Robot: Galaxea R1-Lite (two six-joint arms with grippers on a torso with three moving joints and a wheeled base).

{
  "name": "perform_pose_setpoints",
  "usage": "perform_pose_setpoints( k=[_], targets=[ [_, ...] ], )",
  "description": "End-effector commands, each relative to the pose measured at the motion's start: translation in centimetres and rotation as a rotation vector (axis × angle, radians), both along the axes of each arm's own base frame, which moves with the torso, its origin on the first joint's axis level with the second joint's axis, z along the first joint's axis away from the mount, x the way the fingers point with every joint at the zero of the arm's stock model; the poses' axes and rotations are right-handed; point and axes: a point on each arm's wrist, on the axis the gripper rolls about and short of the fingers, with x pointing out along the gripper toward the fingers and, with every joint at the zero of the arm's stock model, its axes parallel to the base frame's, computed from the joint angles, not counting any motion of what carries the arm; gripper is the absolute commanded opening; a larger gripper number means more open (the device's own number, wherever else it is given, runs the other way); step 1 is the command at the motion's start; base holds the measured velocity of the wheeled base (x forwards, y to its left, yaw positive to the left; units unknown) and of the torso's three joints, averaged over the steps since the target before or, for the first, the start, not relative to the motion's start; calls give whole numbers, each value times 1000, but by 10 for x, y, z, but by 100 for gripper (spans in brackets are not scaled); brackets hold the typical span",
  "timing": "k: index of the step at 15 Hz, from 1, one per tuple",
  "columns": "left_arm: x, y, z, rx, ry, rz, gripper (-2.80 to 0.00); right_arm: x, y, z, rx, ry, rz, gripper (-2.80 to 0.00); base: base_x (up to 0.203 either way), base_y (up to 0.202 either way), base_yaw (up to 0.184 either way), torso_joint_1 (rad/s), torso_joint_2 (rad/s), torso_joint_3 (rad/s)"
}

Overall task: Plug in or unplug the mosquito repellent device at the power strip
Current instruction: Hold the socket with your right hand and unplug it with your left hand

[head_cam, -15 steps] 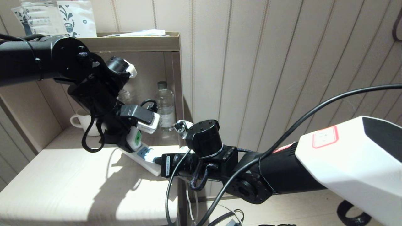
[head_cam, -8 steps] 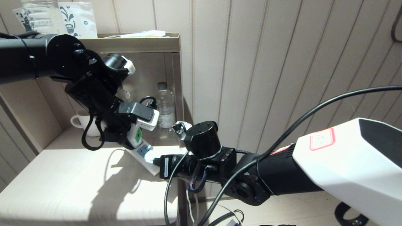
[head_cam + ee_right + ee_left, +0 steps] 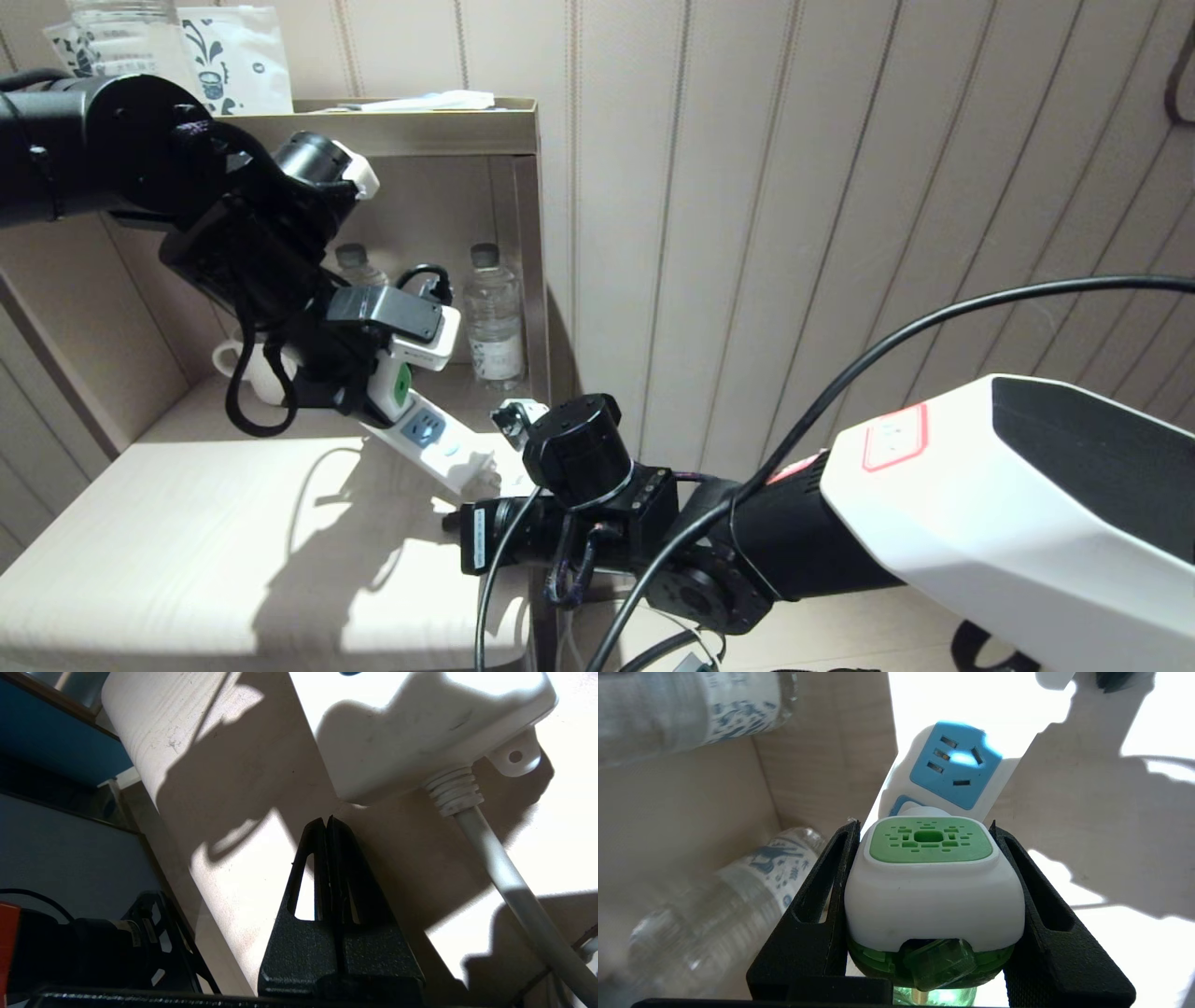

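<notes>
My left gripper [image 3: 924, 826] is shut on the mosquito repellent device [image 3: 931, 882], its black fingers [image 3: 822, 891] pressing both sides of the white head with the green centre. In the head view the device [image 3: 401, 381] hangs at the far end of the power strip [image 3: 448, 457]; its back still meets the strip [image 3: 952, 770] beside a free blue socket. The strip's far end looks raised off the table. My right gripper [image 3: 327, 822] is shut on nothing, just short of the strip's cable end [image 3: 420, 732]. It sits low at the table's front right [image 3: 453, 525].
A white mug [image 3: 247, 369] and two clear water bottles [image 3: 493, 317] [image 3: 355, 266] stand in the open shelf box [image 3: 411, 131] behind the strip. The strip's white cable [image 3: 495, 858] runs off the table edge. Printed packets [image 3: 233, 56] lie on the shelf top.
My left arm has risen with the device, and the strip's far end came up with it. My right gripper has come down a little by the strip's near end.
</notes>
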Motion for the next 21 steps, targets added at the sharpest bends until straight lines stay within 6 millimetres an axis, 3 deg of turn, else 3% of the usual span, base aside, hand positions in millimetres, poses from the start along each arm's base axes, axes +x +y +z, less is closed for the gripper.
perform_pose_setpoints(
  k=[1,3,6,10,16,19,21],
  targets=[
    [1,-1,-4,11,17,-8,-280,-1,0,1,8,-8,-1,-280,0,0,0,0,0,0],
    [4,3,-7,14,28,5,-280,-3,-2,11,23,-24,1,-280,0,0,0,0,0,0],
    [8,5,-9,2,36,12,-280,-10,-6,47,84,-83,13,-280,0,0,0,0,0,0],
    [5,7,-8,-51,58,-6,-280,-9,-13,74,135,-134,0,-280,0,0,0,0,0,0],
    [5,11,-22,-33,109,4,-280,-15,-28,131,237,-250,-3,-280,0,0,0,0,0,0],
    [3,11,-22,-34,115,3,-280,-11,-23,131,221,-236,0,-280,0,0,0,0,0,0],
    [2,11,-22,-34,120,2,-280,-4,-14,117,201,-217,2,-280,0,0,0,0,0,0]
  ],
)
